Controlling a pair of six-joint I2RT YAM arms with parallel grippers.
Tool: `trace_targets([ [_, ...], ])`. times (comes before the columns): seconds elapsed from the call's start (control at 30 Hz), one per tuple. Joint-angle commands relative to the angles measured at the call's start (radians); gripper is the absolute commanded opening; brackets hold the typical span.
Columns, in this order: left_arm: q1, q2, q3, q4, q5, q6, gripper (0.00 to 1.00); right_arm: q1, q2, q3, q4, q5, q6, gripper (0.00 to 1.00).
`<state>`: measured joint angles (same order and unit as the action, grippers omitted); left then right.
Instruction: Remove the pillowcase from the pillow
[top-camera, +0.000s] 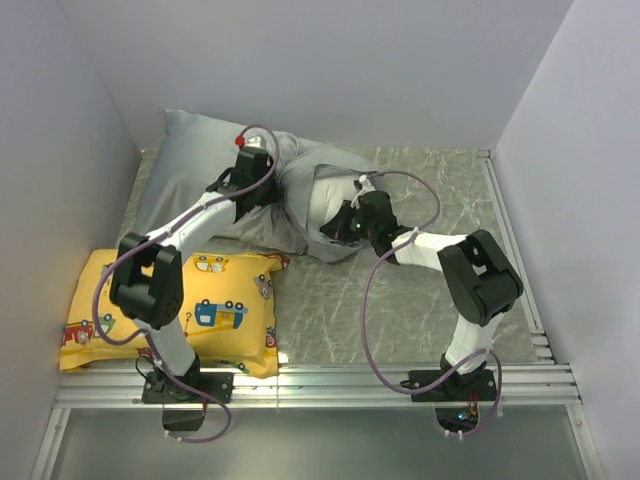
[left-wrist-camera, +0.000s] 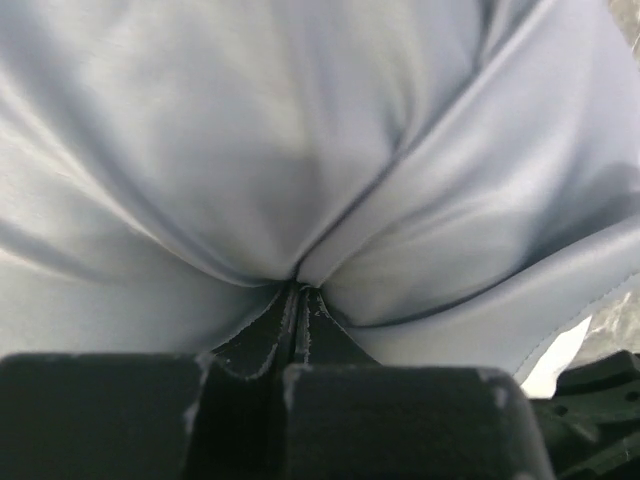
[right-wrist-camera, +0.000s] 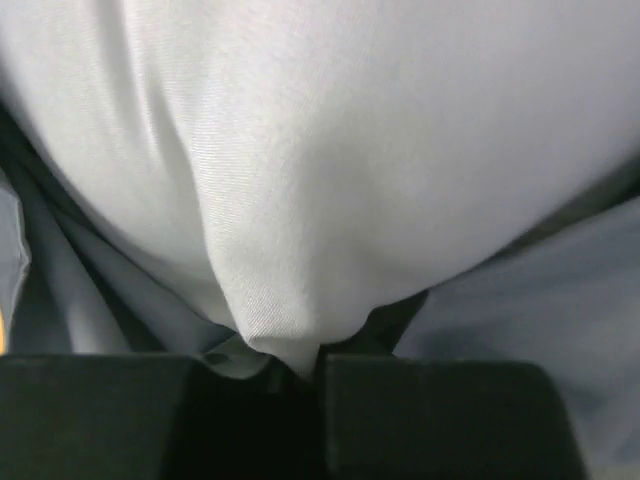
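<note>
**A:** Silver-grey satin pillowcase (top-camera: 195, 165) is lying bunched at the far left of the grey marbled surface (top-camera: 440, 200), up near the pale back wall (top-camera: 320, 70). The left jaws are pressing down into its middle.

**B:** And they are clamping shut on it. The left wrist view is showing a fold of that grey cloth pinched right between them, with creases fanning out from the pinch.

**A:** At the case's right end, the plump white rectangular pillow (top-camera: 326, 200) is poking out, with grey cloth gathering around it.

**B:** The right jaws are gripping that white fabric. The right wrist camera is showing a nub of it squeezed between the closed jaws, and grey cloth is showing low on either side.

**A:** So only the right end of the pillow is showing. The grey cover is hiding the rest.

**B:** Down at the near left, a yellow cushion printed with cartoon vehicles (top-camera: 200, 300) is lying flat. Its far edge is sitting just beside the pillowcase, and neither pair of jaws is touching it.
</note>
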<state>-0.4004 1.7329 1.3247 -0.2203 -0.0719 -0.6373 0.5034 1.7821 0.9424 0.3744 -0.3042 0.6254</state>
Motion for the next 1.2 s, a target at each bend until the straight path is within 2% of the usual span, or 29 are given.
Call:
trace_targets([
  [0.0,-0.037,0.086,0.158,-0.059,0.098,0.085,0.01,0.014,-0.001,0.033,0.211,-0.107,0.138,0.0],
  [0.03,-0.037,0.1,0.224,-0.068,0.104,0.112,0.02,0.014,-0.015,0.023,0.242,-0.098,0.167,0.0],
  [0.13,-0.04,0.113,0.307,-0.105,0.127,0.14,0.19,0.024,-0.111,-0.022,0.29,0.0,0.229,0.0],
  [0.17,-0.051,0.091,0.312,-0.109,0.118,0.146,0.38,0.029,-0.168,-0.028,0.281,0.029,0.227,0.0],
  [0.27,-0.102,0.007,0.289,-0.119,0.084,0.172,0.65,0.037,-0.24,-0.043,0.244,0.135,0.214,0.0],
  [0.37,-0.175,-0.103,0.225,-0.114,0.022,0.168,0.76,0.043,-0.286,-0.03,0.215,0.18,0.197,0.0],
  [0.57,-0.314,-0.266,0.087,-0.125,-0.114,0.1,0.81,0.058,-0.297,0.033,0.121,0.212,0.172,0.0],
  [0.73,-0.376,-0.351,-0.008,-0.142,-0.232,0.036,0.82,0.061,-0.316,0.052,0.092,0.229,0.163,0.0],
  [0.9,-0.449,-0.38,-0.067,-0.128,-0.269,-0.002,0.83,0.064,-0.334,0.087,0.046,0.241,0.139,0.0],
  [1.03,-0.469,-0.32,-0.068,-0.14,-0.313,-0.025,0.83,0.064,-0.336,0.108,0.035,0.229,0.143,0.0],
  [1.1,-0.469,-0.308,-0.076,-0.148,-0.379,-0.044,0.81,0.064,-0.342,0.119,0.024,0.223,0.137,0.0],
  [1.17,-0.469,-0.296,-0.079,-0.154,-0.41,-0.055,0.67,0.064,-0.346,0.133,-0.006,0.234,0.129,0.0],
])
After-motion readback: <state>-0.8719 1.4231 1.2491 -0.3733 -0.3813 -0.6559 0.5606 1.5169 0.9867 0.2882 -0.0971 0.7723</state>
